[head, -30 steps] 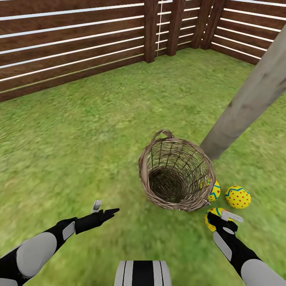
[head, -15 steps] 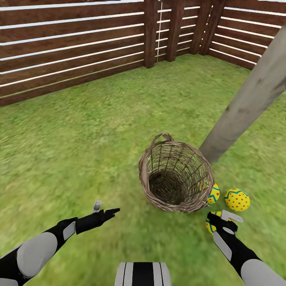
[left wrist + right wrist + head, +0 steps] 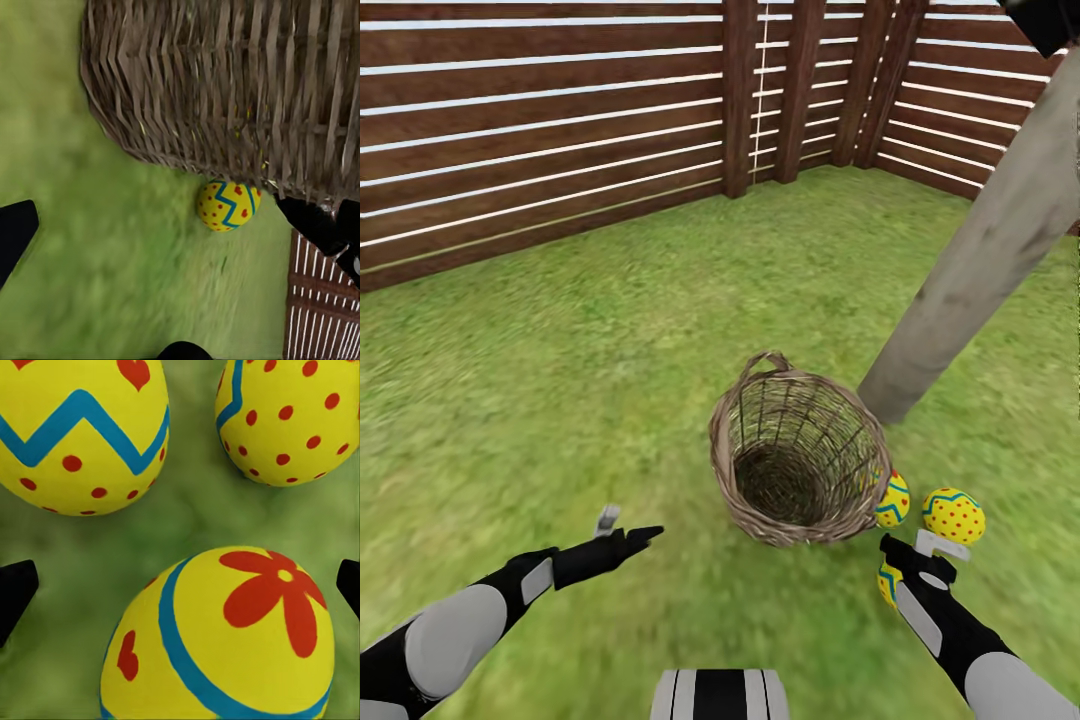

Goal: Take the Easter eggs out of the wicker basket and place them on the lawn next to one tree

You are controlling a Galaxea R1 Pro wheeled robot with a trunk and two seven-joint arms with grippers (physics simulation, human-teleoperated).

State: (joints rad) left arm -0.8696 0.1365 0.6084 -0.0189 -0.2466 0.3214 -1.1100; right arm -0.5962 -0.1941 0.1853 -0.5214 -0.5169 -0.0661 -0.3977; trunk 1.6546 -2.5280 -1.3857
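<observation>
- My right gripper [image 3: 926,560] hangs low over the lawn [image 3: 560,380], in front of the wicker basket [image 3: 797,455] and toward my right side.
- Its fingers stand spread. In the right wrist view the two black fingertips [image 3: 15,592] sit at opposite edges of the picture, with the flower-marked egg [image 3: 225,637] lying in the gap between them.
- Neither fingertip touches that egg; grass is visible between each tip and the shell. The gripper holds nothing.
- In the head view the same egg [image 3: 888,583] lies on the grass, mostly hidden behind my right gripper.
- The zigzag egg [image 3: 893,500] rests on the grass against the outer wall of the basket, on the side facing my right arm. It is also seen in the right wrist view [image 3: 79,435].
- The dotted egg [image 3: 953,516] lies just beside the zigzag egg, away from the basket, and is seen in the right wrist view [image 3: 292,416].
- All three eggs lie close together near the foot of the tree trunk [image 3: 970,270]. The basket stands upright beside the trunk, and its interior shows bare wicker.
- My left gripper [image 3: 622,532] hovers above the grass, well apart from the basket on my left side. Its fingers are spread apart and hold nothing.
- The slatted fence [image 3: 540,130] closes the lawn behind.
</observation>
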